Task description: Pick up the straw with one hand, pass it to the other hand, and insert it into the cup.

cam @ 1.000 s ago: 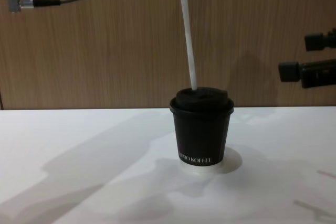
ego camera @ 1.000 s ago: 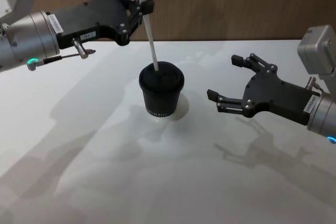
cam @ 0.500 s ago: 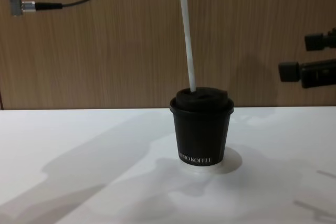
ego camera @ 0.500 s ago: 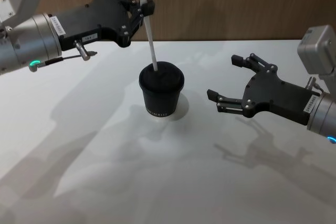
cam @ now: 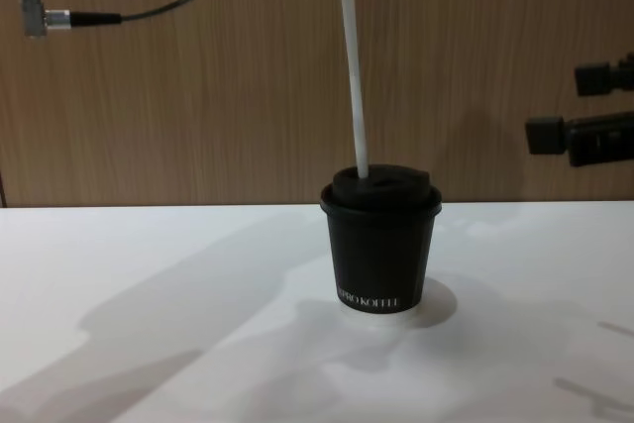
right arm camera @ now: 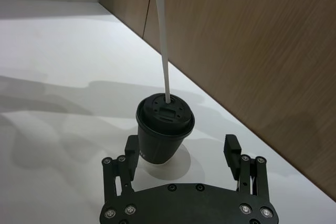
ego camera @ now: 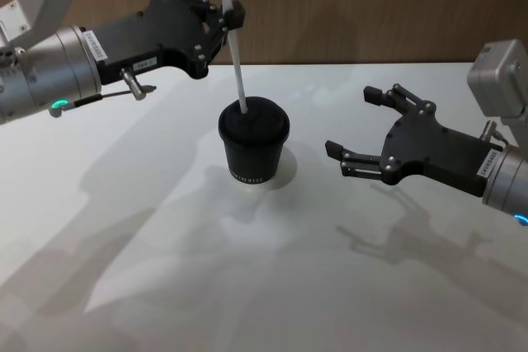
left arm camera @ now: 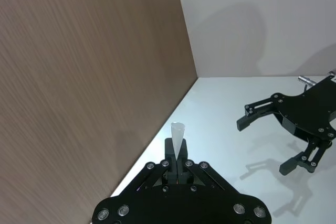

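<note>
Chest view: cup (cam: pixel 380 245) lid hides straw (cam: pixel 354 76) tip.

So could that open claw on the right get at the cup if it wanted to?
Probably yes. The right gripper hangs open beside the cup, with bare table between them. The left gripper and the straw it holds are above the lid, not in the way.

A white table (ego camera: pixel 247 286) with a smooth matt top fills the foreground. Directly behind the table, along its far edge, stands a wall (cam: pixel 198 96) of brown wood panelling with fine grain. In the left wrist view a plain pale wall (left arm camera: pixel 252 19) meets the wood wall at a corner beyond the table. Soft grey shadows (ego camera: pixel 124 228) lie across the table, several overlapping, and fainter ones fall on both walls.
</note>
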